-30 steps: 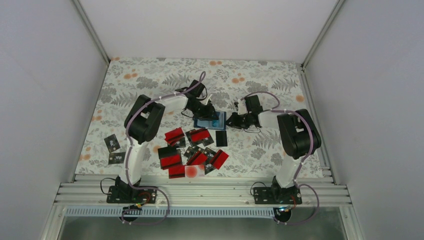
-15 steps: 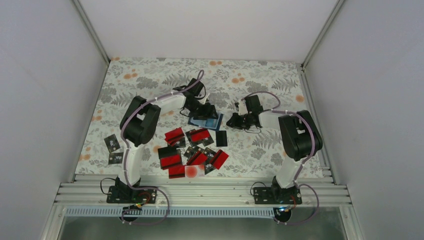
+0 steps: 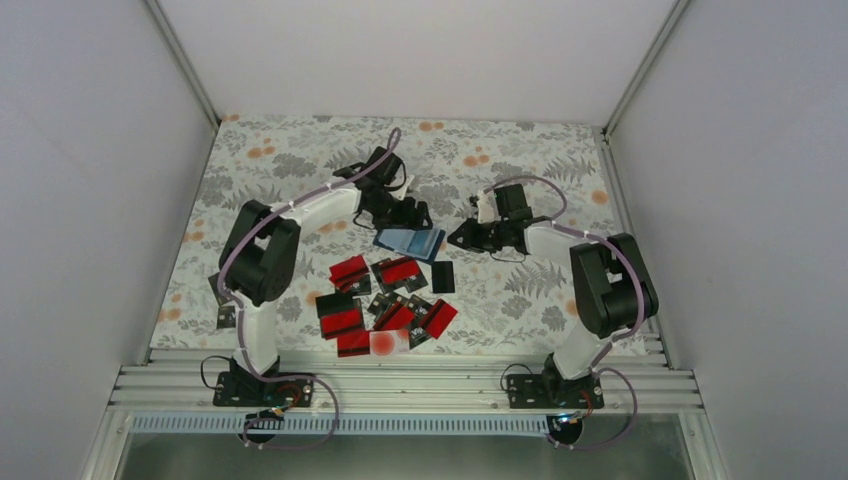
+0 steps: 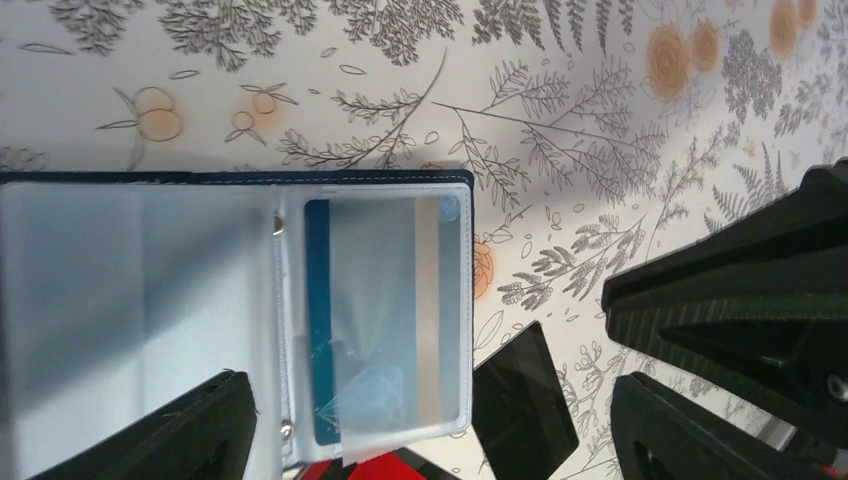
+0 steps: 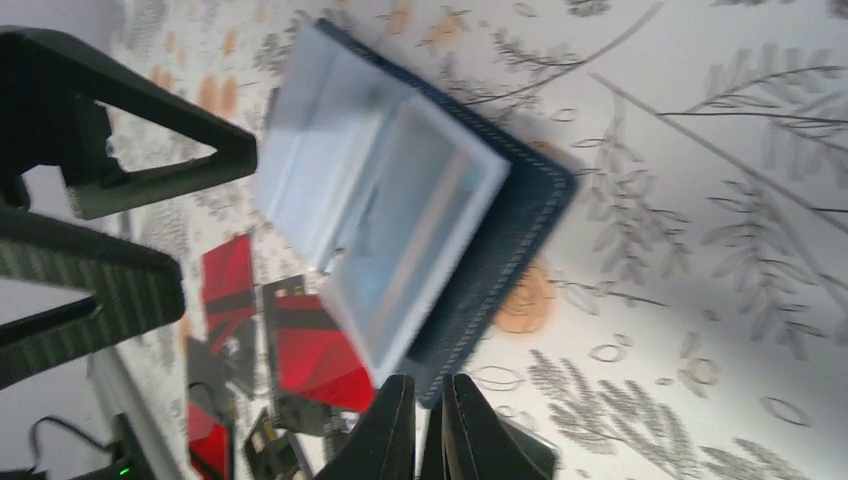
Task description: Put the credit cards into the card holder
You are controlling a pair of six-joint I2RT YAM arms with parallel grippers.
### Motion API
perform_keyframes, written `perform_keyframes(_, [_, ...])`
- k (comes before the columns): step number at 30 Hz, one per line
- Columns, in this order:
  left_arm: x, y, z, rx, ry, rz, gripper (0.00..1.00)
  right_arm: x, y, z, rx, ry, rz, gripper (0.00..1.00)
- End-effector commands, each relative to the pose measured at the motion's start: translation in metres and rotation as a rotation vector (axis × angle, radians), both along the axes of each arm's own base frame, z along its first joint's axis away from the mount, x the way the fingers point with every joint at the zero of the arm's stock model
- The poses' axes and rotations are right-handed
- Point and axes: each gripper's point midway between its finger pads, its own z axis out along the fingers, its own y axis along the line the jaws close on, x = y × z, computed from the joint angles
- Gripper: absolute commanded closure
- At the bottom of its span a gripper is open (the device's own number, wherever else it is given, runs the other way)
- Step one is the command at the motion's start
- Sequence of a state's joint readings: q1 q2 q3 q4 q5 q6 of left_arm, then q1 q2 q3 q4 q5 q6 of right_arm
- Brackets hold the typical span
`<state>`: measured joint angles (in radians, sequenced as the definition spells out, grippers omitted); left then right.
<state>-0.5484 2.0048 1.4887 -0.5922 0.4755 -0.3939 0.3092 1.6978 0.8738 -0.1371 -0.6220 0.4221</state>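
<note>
The card holder (image 3: pixel 408 242) lies open on the flowered mat, its clear sleeves up. A light blue card (image 4: pixel 385 300) sits inside one sleeve. In the left wrist view my left gripper (image 4: pixel 430 440) hangs open above the holder (image 4: pixel 140 300), touching nothing. My right gripper (image 5: pixel 432 420) is shut, its tips just off the holder's navy cover (image 5: pixel 510 260), gripping nothing that I can see. Several red credit cards (image 3: pixel 398 270) and a black card (image 3: pixel 443 276) lie loose nearer the bases. From above, the left gripper (image 3: pixel 408 212) is behind the holder and the right gripper (image 3: pixel 458 240) beside its right edge.
A pale card with a red blot (image 3: pixel 388 342) lies at the near edge of the pile. A dark card (image 3: pixel 228 317) shows beside the left arm's elbow (image 3: pixel 255 262). White walls close in the mat on three sides. The right arm's fingers (image 4: pixel 750 290) fill the right of the left wrist view.
My left gripper has opened and drawn back from the holder toward the far side. The right gripper has lifted slightly off the holder's right edge. The holder now lies slightly turned and farther left.
</note>
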Motion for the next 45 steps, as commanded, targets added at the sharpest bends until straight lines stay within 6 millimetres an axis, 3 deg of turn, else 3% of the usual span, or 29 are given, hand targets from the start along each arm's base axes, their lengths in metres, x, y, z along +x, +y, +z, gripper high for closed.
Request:
perform_keyframes(1, [0.000,0.013,0.008,0.064,-0.092,-0.013,0.20,-0.005,0.023,0.033,0.169,0.003,0.071,0.89])
perform_keyframes(3, [-0.001,0.013,0.003,0.070,-0.108,-0.036,0.41,-0.007,0.029,0.035,0.223,0.034,0.082,0.89])
perform_keyframes(5, [-0.002,0.013,-0.003,0.075,-0.114,-0.053,0.53,-0.008,0.032,0.032,0.248,0.069,0.078,0.88])
perform_keyframes(11, [-0.002,0.014,-0.023,0.096,-0.110,-0.063,0.80,-0.008,0.037,0.015,0.267,0.150,0.057,0.85])
perform_keyframes(14, [-0.002,0.015,-0.031,0.112,-0.106,-0.066,0.86,-0.008,0.039,0.003,0.269,0.188,0.053,0.84])
perform_keyframes(24, [-0.004,0.017,-0.051,0.141,-0.082,-0.075,0.88,-0.003,0.042,-0.015,0.247,0.222,0.040,0.82])
perform_keyframes(45, [-0.011,0.015,-0.066,0.124,-0.039,-0.092,0.90,0.006,0.051,-0.023,0.247,0.237,0.053,0.82])
